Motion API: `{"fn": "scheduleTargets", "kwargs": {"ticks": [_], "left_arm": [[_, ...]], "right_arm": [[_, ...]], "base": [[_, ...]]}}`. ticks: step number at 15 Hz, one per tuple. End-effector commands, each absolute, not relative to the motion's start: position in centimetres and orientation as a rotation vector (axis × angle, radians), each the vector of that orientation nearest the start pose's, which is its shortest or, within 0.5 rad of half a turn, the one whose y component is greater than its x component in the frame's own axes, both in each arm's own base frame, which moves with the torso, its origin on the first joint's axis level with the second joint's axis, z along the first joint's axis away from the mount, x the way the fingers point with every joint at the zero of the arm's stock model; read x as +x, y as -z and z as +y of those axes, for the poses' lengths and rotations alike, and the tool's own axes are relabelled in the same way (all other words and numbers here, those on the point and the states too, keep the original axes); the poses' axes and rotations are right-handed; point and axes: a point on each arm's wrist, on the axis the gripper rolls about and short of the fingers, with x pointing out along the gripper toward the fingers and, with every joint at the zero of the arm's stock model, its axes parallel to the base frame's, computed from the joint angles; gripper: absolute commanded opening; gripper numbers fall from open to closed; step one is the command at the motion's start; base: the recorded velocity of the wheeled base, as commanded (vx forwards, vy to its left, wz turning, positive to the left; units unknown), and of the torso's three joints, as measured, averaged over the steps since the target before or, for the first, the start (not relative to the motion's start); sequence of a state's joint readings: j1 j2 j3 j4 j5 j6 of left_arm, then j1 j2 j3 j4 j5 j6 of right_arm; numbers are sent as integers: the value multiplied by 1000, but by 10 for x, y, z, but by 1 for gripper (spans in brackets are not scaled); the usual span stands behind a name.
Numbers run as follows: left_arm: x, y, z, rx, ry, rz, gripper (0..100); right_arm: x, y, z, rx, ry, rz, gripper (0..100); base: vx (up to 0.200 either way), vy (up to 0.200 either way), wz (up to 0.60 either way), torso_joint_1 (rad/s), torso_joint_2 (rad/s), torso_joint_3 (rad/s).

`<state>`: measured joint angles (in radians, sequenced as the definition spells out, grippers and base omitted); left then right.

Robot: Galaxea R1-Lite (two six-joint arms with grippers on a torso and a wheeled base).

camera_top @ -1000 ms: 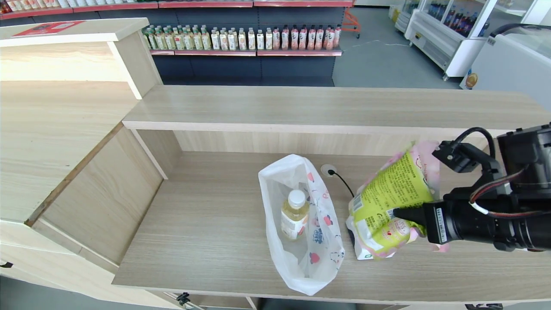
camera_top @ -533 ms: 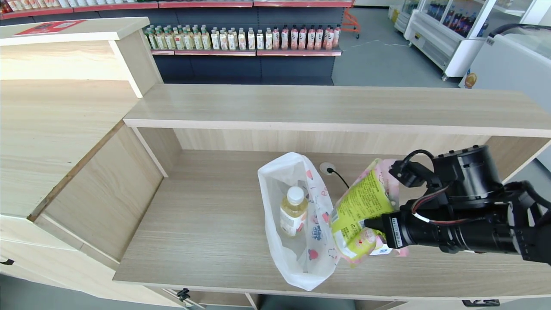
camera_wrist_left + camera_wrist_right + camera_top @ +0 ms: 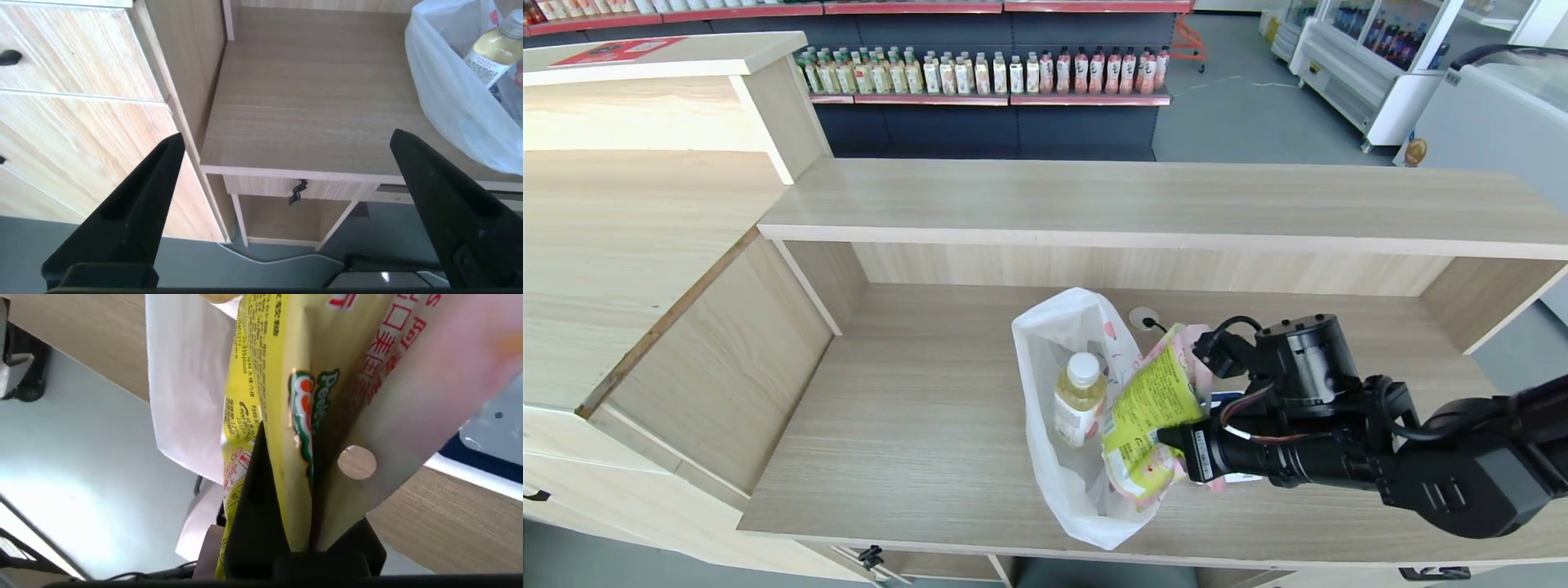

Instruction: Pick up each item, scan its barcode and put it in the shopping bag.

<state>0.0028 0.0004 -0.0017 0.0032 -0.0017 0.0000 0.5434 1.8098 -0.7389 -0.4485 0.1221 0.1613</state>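
Head view has the wooden counter (image 3: pixel 915 425) spanning the frame, with drink shelves (image 3: pixel 980 73) along the top. At lower centre the white shopping bag (image 3: pixel 1045 343) stands open. The right gripper (image 3: pixel 1176 437) is clamped on the yellow-green snack packet (image 3: pixel 1152 400), which covers the bag's right rim. The left gripper (image 3: pixel 288 139) has its fingers spread wide, grasping nothing. A bottle (image 3: pixel 1081 398) sits inside the bag.

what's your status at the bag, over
Right gripper shut on snack pouch, over mouth of shopping bag. Left gripper open, empty, off front edge of counter. Bottle in bag, beside the drop.
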Motion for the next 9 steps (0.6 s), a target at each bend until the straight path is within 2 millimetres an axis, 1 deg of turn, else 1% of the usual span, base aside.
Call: {"fn": "scheduleTargets", "kwargs": {"ticks": [1, 7, 8, 9], "left_arm": [[-23, -76, 0, 0, -2, 2, 100], [-23, -76, 0, 0, -2, 2, 100], [-23, -76, 0, 0, -2, 2, 100], [-23, -76, 0, 0, -2, 2, 100]], "right_arm": [[265, -90, 164, 2, -580, 734, 0], [275, -74, 171, 1, -584, 720, 0], [276, -72, 171, -2, -584, 723, 100], [276, -73, 172, 1, -586, 719, 100]], "base": [[0, 0, 0, 0, 0, 0], [0, 0, 0, 0, 0, 0], [0, 0, 0, 0, 0, 0], [0, 0, 0, 0, 0, 0]]}}
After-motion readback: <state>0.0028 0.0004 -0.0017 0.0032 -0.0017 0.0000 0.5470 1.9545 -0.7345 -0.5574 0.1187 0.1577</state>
